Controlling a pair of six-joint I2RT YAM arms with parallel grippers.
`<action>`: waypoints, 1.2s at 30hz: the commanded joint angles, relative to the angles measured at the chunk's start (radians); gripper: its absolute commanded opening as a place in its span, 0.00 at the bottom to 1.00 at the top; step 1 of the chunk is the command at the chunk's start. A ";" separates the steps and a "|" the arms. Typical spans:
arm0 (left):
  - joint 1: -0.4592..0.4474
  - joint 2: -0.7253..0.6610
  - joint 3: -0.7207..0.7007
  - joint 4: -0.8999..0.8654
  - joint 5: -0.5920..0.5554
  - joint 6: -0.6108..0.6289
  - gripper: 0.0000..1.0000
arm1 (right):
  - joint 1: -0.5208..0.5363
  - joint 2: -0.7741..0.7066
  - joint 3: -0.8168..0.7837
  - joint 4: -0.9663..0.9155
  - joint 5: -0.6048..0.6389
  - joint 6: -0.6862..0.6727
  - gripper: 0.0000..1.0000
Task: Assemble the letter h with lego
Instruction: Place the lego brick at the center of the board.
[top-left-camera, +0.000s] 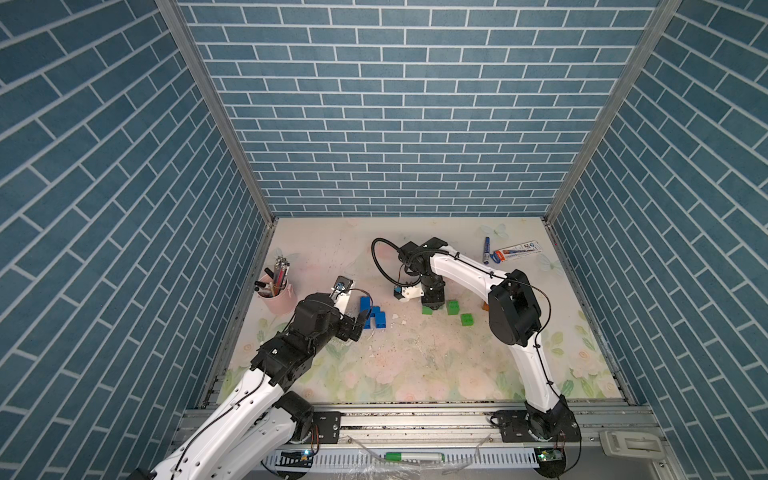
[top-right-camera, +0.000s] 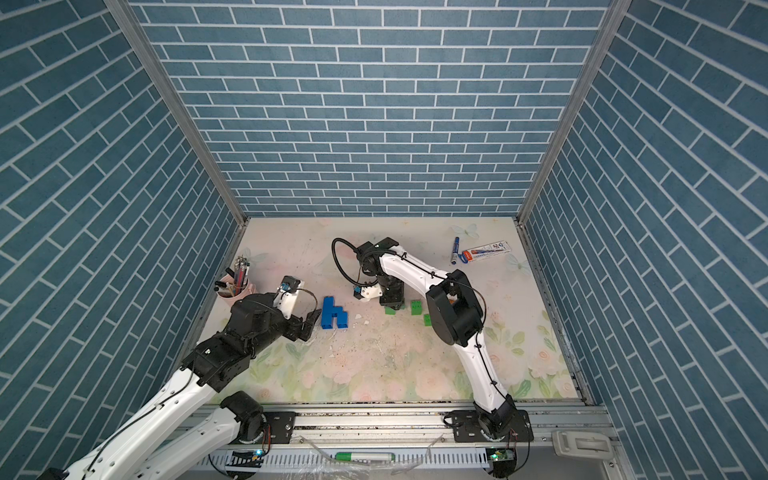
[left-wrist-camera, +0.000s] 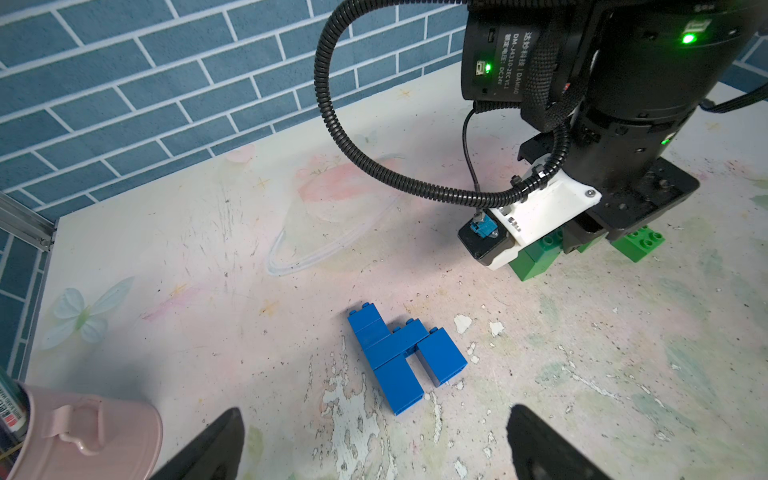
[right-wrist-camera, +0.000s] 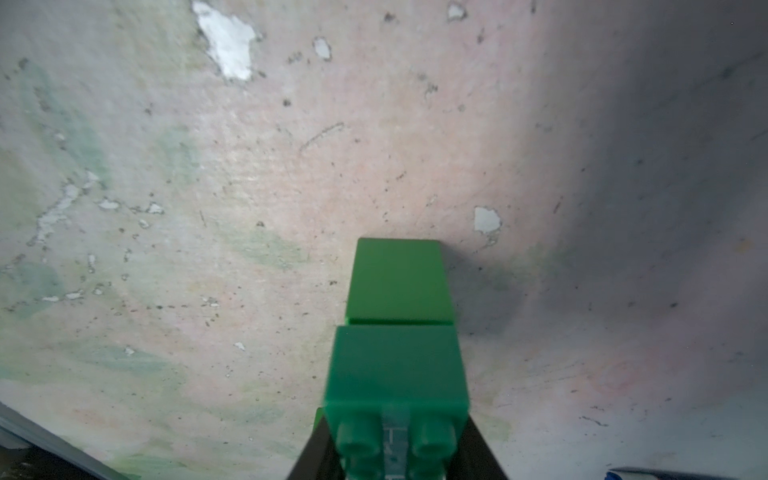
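A blue lego piece (top-left-camera: 373, 318) made of several joined bricks lies flat on the table left of centre, in both top views (top-right-camera: 334, 314), and reads as an h in the left wrist view (left-wrist-camera: 399, 357). My left gripper (left-wrist-camera: 374, 415) is open just short of it, with nothing between its fingers (top-left-camera: 360, 320). My right gripper (top-left-camera: 432, 303) points down and is shut on a green lego stack (right-wrist-camera: 397, 370) of two joined bricks, low over the table. Two loose green bricks (top-left-camera: 453, 307) (top-left-camera: 466, 319) and an orange one (top-left-camera: 485, 307), partly hidden by the right arm, sit to its right.
A pink cup of pens (top-left-camera: 276, 297) stands at the left wall, close to my left arm. A blue marker (top-left-camera: 485, 249) and a flat packet (top-left-camera: 517, 251) lie at the back right. A green marker (top-left-camera: 411, 457) rests on the front rail. Walls close three sides.
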 joint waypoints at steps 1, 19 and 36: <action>-0.003 -0.011 0.017 -0.011 -0.008 -0.007 0.99 | 0.000 -0.065 -0.031 0.032 -0.029 0.026 0.00; -0.016 -0.122 0.094 -0.030 0.029 -0.243 0.99 | 0.013 -0.540 -0.382 0.425 -0.173 0.329 0.00; -0.175 -0.147 0.019 0.082 0.135 -0.019 0.99 | 0.038 -0.766 -0.759 0.421 -0.227 0.785 0.00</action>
